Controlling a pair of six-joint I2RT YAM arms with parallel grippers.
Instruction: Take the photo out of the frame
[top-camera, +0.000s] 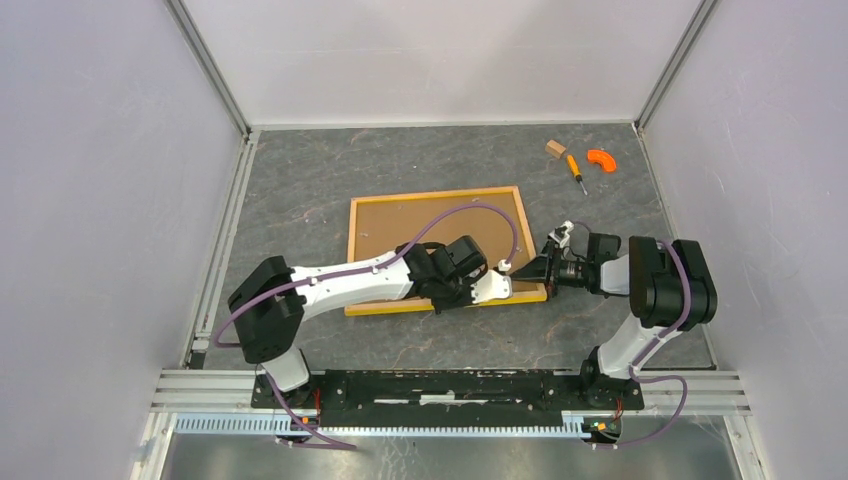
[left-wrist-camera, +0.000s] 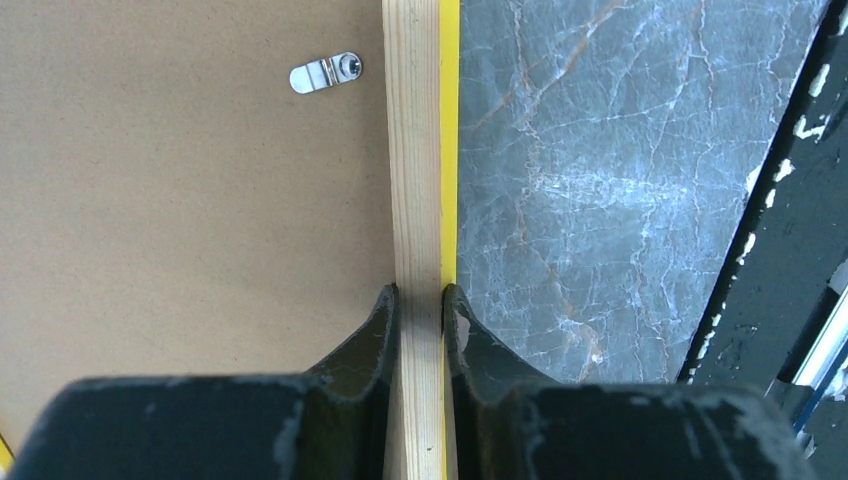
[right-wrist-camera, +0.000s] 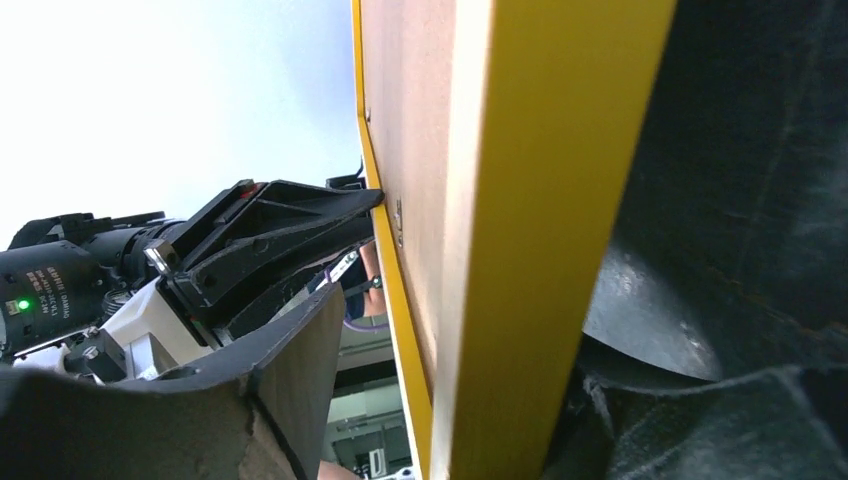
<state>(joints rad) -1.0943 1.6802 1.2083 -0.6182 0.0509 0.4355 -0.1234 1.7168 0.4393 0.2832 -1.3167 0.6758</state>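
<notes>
Frame (top-camera: 432, 194): held face down near the middle of the surface (left-wrist-camera: 600, 180) with its near edge raised, its long sides running left to right across your view from above.
Back board (left-wrist-camera: 180, 220): plain brown, facing up and filling the frame's opening.
Photo: hidden from you in all three views, since the board covers the side that faces up.
Clip (left-wrist-camera: 325, 72): small and silver, fixed by one screw. It lies flat on the board just inside the wood edge (left-wrist-camera: 415, 150).
Yellow border (right-wrist-camera: 540, 200): shows as a thin strip along the outer side of the wood edge in your left wrist view, and as a broad band in your right wrist view.
Left fingers (left-wrist-camera: 365, 340): clenched on the frame's near long edge around its middle. One finger is on the board side and the other on the yellow side, both touching the wood.
Right fingers (right-wrist-camera: 270, 390): released, straddling the frame at its near right corner. The finger on the board side stands clear of the board, and the other lies close against the yellow face.
Arms: both reach in from the near edge, and only the right one's tips are at that corner.
Block (top-camera: 555, 148): small, light wood, at the far right of the surface and well apart from the frame.
Screwdriver (top-camera: 575, 170): yellow-orange handle, lying just beside the block.
Orange piece (top-camera: 601, 160): curved, just right of the screwdriver.
</notes>
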